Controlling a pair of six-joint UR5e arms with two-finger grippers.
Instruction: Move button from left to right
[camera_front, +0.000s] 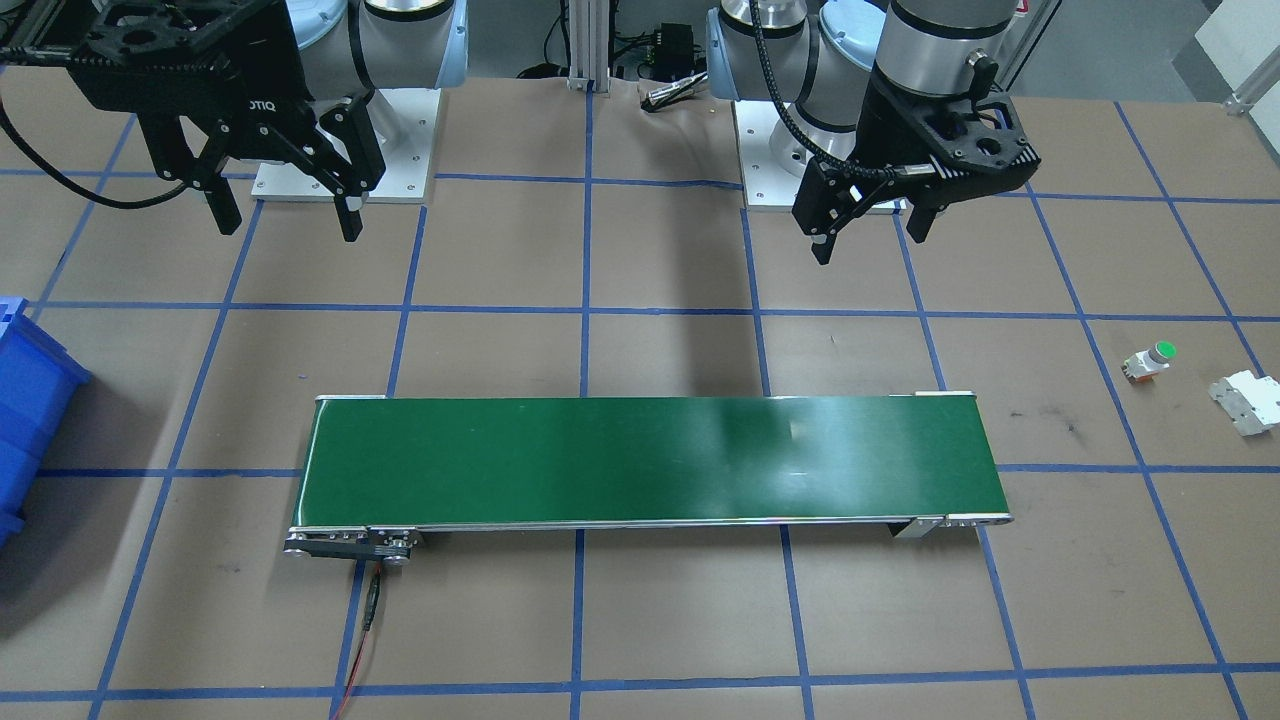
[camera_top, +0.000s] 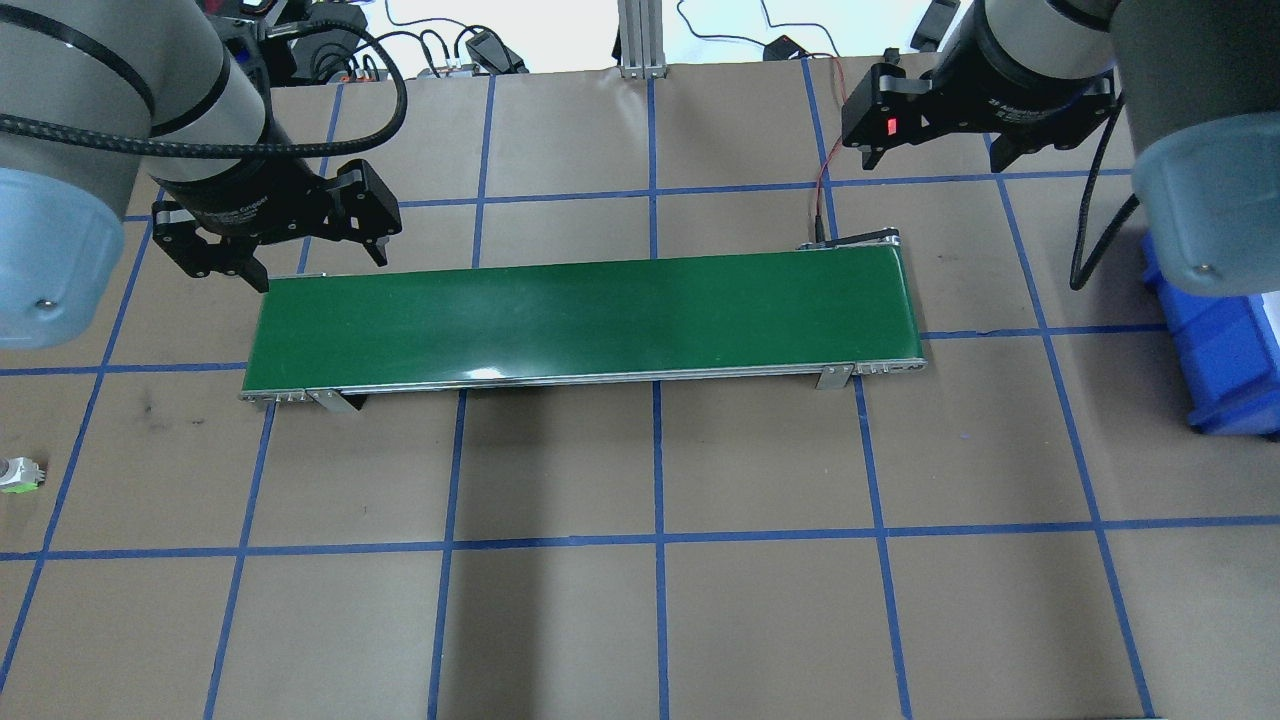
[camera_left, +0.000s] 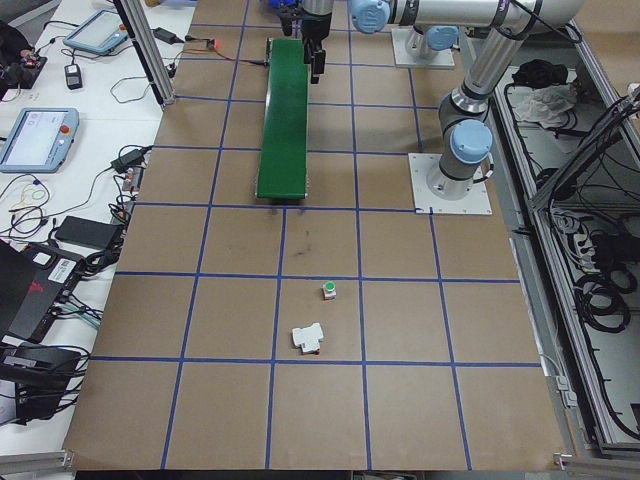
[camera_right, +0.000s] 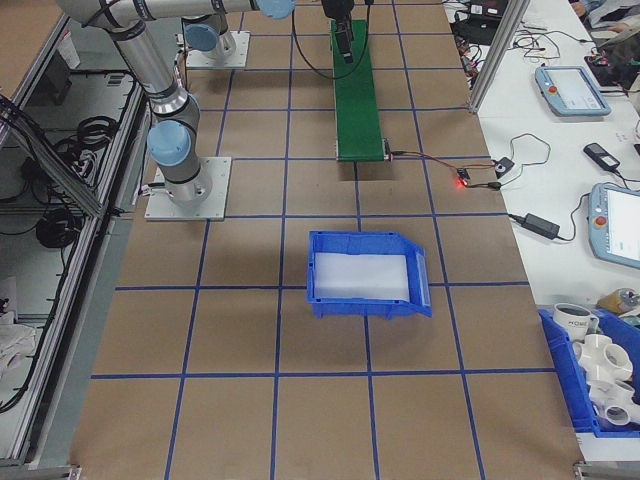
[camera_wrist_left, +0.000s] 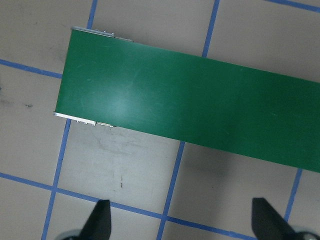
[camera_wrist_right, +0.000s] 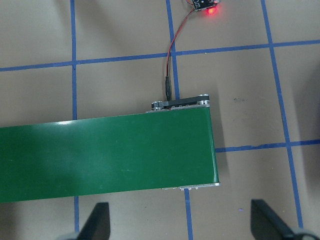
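Below my left gripper (camera_wrist_left: 180, 222) the spread jaws framed bare table (camera_wrist_left: 135, 165); the green belt (camera_wrist_left: 200, 107) lay just ahead of them.

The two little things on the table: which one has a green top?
The button, nearer the belt. The bracket beside it is flat and all white.

Brown table (camera_left: 240, 400) marked into squares by blue tape lines (camera_top: 655, 538). White side benches (camera_right: 560, 150) carry tablets (camera_right: 568, 88), cables and chargers. A metal post (camera_left: 140, 45) rises at the table's edge.
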